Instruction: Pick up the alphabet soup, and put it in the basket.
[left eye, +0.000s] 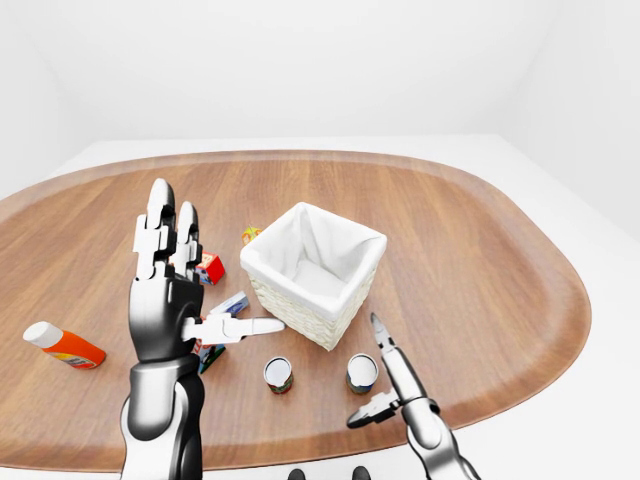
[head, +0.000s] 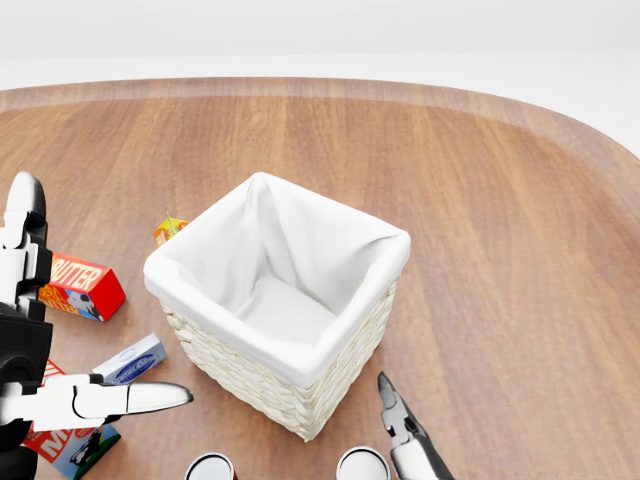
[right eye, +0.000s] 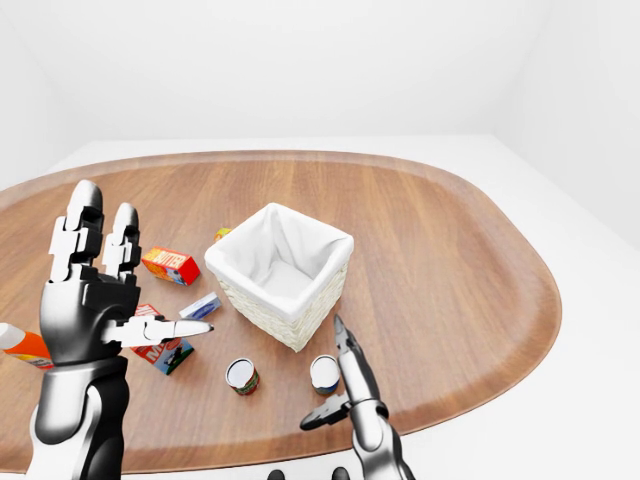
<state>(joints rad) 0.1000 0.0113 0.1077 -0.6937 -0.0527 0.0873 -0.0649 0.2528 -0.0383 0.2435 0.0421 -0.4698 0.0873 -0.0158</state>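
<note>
A white-lined wicker basket (head: 262, 377) stands in the middle of the round wooden table. Below it in the left-eye view stand two small upright cans, a left one (left eye: 278, 375) and a right one (left eye: 361, 373); their labels are too small to tell which is the alphabet soup. My right hand (left eye: 372, 380) is open just right of the right can, one finger pointing up toward the basket and the thumb spread below. My left hand (left eye: 205, 270) is raised at the left, open, fingers up and thumb pointing right, holding nothing.
Left of the basket lie a red butter box (head: 82, 285), a small blue-and-white box (head: 131, 360), a red carton (head: 72, 441) and a small orange box (head: 169, 229). An orange bottle (left eye: 64, 345) lies at the far left. The table's edge (left eye: 480, 410) runs close under my right hand.
</note>
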